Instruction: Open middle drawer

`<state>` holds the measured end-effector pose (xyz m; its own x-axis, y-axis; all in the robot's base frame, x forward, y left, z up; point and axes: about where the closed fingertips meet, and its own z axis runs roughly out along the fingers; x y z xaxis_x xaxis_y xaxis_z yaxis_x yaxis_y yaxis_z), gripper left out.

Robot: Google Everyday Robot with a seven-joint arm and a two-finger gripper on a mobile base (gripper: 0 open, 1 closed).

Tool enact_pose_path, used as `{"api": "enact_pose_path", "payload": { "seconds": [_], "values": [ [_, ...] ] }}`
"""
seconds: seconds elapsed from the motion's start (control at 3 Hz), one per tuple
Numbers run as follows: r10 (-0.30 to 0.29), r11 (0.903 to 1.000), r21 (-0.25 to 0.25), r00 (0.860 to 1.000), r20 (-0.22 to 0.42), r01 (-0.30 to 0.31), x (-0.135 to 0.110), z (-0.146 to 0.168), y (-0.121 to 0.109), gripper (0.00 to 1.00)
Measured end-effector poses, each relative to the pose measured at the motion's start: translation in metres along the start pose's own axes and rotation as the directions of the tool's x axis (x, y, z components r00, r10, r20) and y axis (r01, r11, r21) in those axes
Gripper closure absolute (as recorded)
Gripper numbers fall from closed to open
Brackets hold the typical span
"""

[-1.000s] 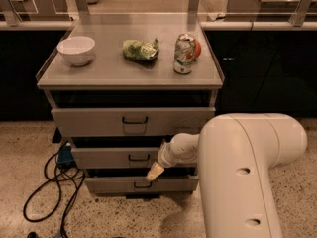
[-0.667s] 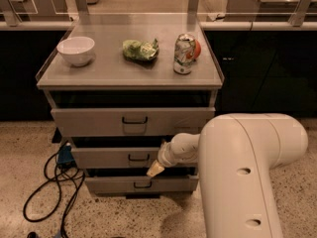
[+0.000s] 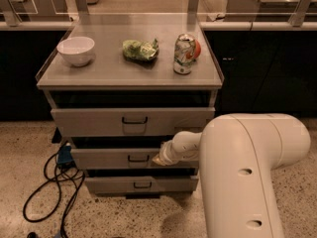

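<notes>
The middle drawer (image 3: 114,158) is the medium-height grey front of three in the metal cabinet, with a small black loop handle (image 3: 138,158). A dark gap shows above its front. My gripper (image 3: 159,158) is at the end of the white arm, at this drawer's front just right of the handle. It looks to be touching or nearly touching the front. The taller top drawer (image 3: 99,122) has a recessed plate under its handle. The slim bottom drawer (image 3: 114,185) sits below.
On the cabinet top (image 3: 99,73) stand a white bowl (image 3: 76,50), a green bag (image 3: 140,50) and a can (image 3: 184,53). Black cables (image 3: 49,187) lie on the speckled floor at the left. My large white arm housing (image 3: 247,172) fills the lower right.
My gripper tip has shifted a little in the view, from the lower edge of the middle drawer's front to level with its handle. The drawers have not visibly moved.
</notes>
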<state>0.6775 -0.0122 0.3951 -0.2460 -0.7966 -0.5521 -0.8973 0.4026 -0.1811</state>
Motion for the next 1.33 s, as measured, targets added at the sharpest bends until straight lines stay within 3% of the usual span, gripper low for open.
{"api": "enact_pose_path", "payload": {
  "seconds": [0.33,0.67,1.33],
  "values": [
    [0.0,1.0,0.0,1.0,0.0,0.0,0.0,0.0,0.0,0.89],
    [0.0,1.0,0.0,1.0,0.0,0.0,-0.005,-0.007,-0.002,1.0],
    [-0.009,0.9999,-0.005,1.0,-0.003,0.009,-0.003,-0.014,0.003,1.0]
  ]
}}
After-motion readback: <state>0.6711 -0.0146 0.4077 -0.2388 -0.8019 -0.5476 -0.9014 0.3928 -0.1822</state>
